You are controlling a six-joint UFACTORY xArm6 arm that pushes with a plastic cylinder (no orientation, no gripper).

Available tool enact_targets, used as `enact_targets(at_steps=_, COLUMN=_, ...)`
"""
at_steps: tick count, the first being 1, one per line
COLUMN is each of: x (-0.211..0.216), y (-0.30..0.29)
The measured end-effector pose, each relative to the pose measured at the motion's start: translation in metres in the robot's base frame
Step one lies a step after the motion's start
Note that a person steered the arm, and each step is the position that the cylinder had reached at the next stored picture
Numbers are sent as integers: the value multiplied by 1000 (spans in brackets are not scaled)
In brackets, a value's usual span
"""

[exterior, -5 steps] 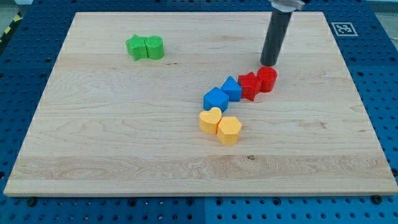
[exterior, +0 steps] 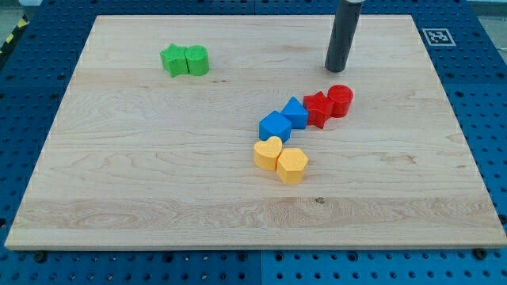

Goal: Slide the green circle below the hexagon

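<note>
The green circle [exterior: 198,60] sits at the board's upper left, touching a green star-like block [exterior: 173,61] on its left. The yellow hexagon [exterior: 292,165] lies near the middle, touching a yellow heart [exterior: 268,153] on its upper left. My tip [exterior: 336,69] stands near the view's top, above the red blocks and far to the right of the green circle. It touches no block.
A red cylinder [exterior: 341,100] and a red star-like block [exterior: 318,108] lie just below my tip. Two blue blocks [exterior: 295,112] [exterior: 275,126] run in a diagonal from them toward the yellow pair. The wooden board [exterior: 119,182] rests on a blue perforated table.
My tip has moved toward the board's far side and slightly left, away from the red cylinder. No block has moved.
</note>
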State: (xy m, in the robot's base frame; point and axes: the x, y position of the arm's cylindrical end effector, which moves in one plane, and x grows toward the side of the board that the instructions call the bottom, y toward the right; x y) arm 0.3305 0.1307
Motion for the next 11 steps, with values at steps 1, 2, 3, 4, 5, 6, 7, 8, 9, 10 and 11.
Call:
enact_targets(at_steps=1, x=-9, y=-18)
enact_targets(at_steps=2, x=-12, y=-60)
enact_targets(at_steps=3, x=-12, y=-88)
enact_targets(at_steps=4, x=-12, y=-89)
enact_targets(at_steps=5, x=-14, y=-111)
enact_targets(at_steps=6, x=-19, y=-162)
enact_targets(at_steps=7, x=-22, y=-164)
enact_targets(at_steps=8, x=-35, y=-185)
enact_targets(at_steps=9, x=-34, y=-202)
enact_targets(at_steps=10, x=2, y=-203)
enact_targets(at_steps=11, x=4, y=-205)
